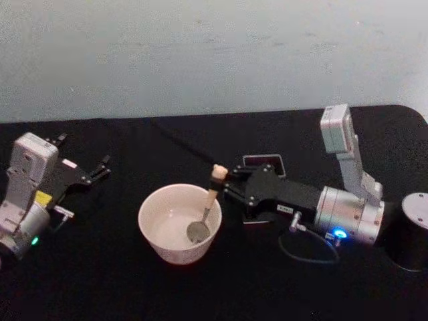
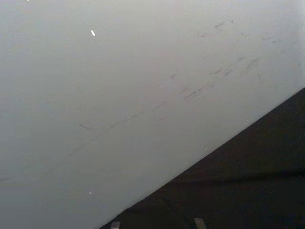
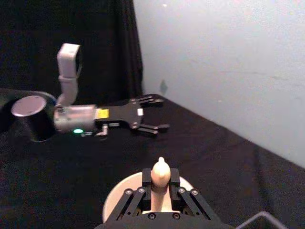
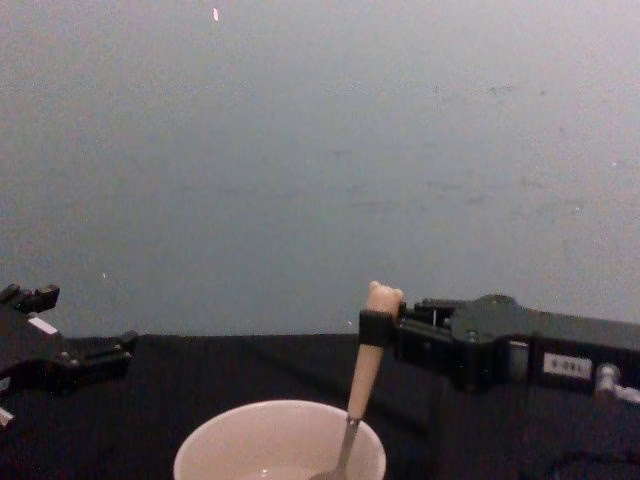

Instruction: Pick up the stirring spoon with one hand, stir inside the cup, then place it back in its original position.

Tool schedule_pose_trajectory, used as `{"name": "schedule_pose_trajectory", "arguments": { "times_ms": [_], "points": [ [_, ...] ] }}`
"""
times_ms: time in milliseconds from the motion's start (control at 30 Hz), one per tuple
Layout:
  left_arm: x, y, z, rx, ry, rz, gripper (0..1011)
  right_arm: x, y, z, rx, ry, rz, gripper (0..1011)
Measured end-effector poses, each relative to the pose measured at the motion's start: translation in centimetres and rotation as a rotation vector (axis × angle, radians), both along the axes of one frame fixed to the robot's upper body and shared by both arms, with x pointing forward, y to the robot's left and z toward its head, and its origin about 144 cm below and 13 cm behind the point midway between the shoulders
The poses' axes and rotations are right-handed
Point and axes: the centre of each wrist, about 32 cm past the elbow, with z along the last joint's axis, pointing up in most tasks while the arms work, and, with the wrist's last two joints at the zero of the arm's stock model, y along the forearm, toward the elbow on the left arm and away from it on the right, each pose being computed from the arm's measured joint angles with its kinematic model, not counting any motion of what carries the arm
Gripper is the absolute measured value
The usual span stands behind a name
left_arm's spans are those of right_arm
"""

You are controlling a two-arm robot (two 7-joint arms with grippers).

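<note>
You have one stirring spoon [image 1: 211,197], one cup [image 1: 155,231] and one dark square holder [image 1: 263,160] on the black table [image 1: 100,281], with two grippers in play. The right gripper [image 1: 224,182] has its fingers clamped on the spoon's beige handle, just under the bear head. The spoon leans tilted, with its bowl down inside the cup on the side nearer that gripper. It looks to be touching the bottom, though you can't be sure from here. The holder sits just behind the right gripper, partly hidden by it. The left gripper [image 1: 83,155] is off to the left, well apart from the cup, with its fingers spread wide and holding nothing.
</note>
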Motion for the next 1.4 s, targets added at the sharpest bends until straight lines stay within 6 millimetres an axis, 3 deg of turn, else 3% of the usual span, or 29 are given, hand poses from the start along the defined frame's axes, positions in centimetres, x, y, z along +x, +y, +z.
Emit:
{"name": "schedule_pose_trajectory", "arguments": {
  "times_ms": [433, 933, 1167, 1400],
  "points": [
    [0.0, 0.0, 0.0, 0.000, 0.000, 0.000, 1001, -0.5, 2.2, -0.7, -0.003, 0.023, 0.075, 214],
    [0.0, 0.0, 0.0, 0.000, 0.000, 0.000, 1001, 2.2, 5.8, -0.8, -0.026, -0.020, -0.002, 214],
    [0.0, 0.0, 0.0, 0.000, 0.000, 0.000, 1002, 3.1, 5.8, -0.5, -0.023, -0.030, -0.051, 214],
    [0.0, 0.0, 0.0, 0.000, 0.000, 0.000, 1001, 3.3, 4.5, -0.4, -0.026, -0.034, -0.083, 214]
  ]
}}
